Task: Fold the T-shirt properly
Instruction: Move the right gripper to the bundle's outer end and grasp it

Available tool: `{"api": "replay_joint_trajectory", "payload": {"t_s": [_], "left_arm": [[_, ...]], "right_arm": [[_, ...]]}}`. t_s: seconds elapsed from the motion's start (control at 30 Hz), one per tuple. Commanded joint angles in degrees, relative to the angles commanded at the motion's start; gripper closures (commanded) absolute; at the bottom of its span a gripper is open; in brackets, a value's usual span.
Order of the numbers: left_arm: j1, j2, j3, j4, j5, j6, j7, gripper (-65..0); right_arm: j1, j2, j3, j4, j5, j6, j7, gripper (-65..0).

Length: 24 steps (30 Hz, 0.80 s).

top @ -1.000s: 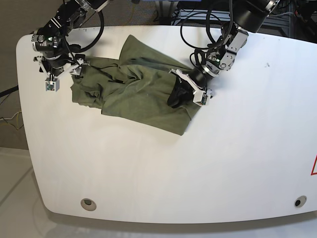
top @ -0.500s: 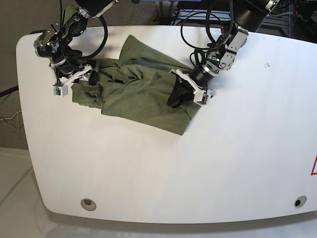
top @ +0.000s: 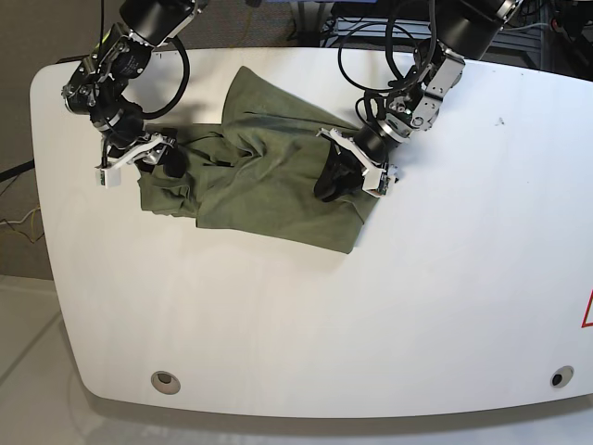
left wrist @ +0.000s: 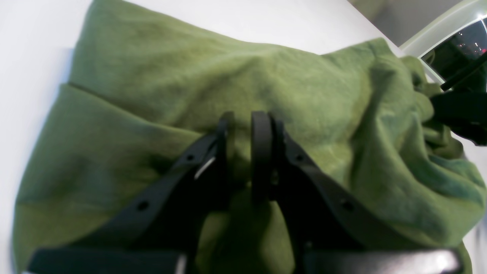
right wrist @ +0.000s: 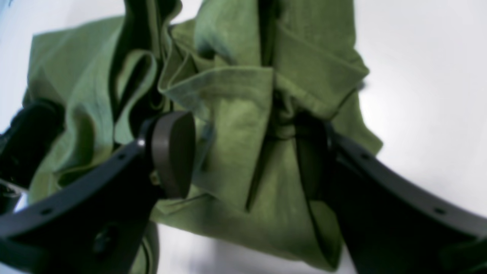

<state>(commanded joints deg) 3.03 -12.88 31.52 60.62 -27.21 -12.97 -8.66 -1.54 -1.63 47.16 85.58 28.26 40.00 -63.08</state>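
T-shirt (top: 264, 176): olive green, crumpled on white table (top: 417, 297). Left gripper (left wrist: 243, 125): nearly closed, a fold pinched. Right gripper (right wrist: 247, 152): spread wide, bunched cloth straddled.

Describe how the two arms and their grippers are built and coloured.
Both arms are black jointed metal with loose black cables looping along them. The left gripper has slim matte-black fingers with small round holes along their sides. The right gripper is the same black, with a broad rounded pad at one fingertip. In the base view, white bracket pieces edge both grippers.
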Motion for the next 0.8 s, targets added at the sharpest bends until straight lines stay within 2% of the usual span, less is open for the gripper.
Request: {"api": "replay_joint_trajectory", "payload": {"t_s": [0.47, 0.8], "left_arm": [[0.0, 0.0, 0.0, 0.0, 0.0, 0.0, 0.0, -7.3], [-0.1, 0.0, 0.0, 0.0, 0.0, 0.0, 0.0, -7.3]], "right_arm": [[1.2, 0.0, -0.2, 1.1, 0.3, 0.0, -0.2, -40.1], [1.7, 0.1, 0.0, 10.2, 0.3, 0.0, -0.3, -40.1]]}}
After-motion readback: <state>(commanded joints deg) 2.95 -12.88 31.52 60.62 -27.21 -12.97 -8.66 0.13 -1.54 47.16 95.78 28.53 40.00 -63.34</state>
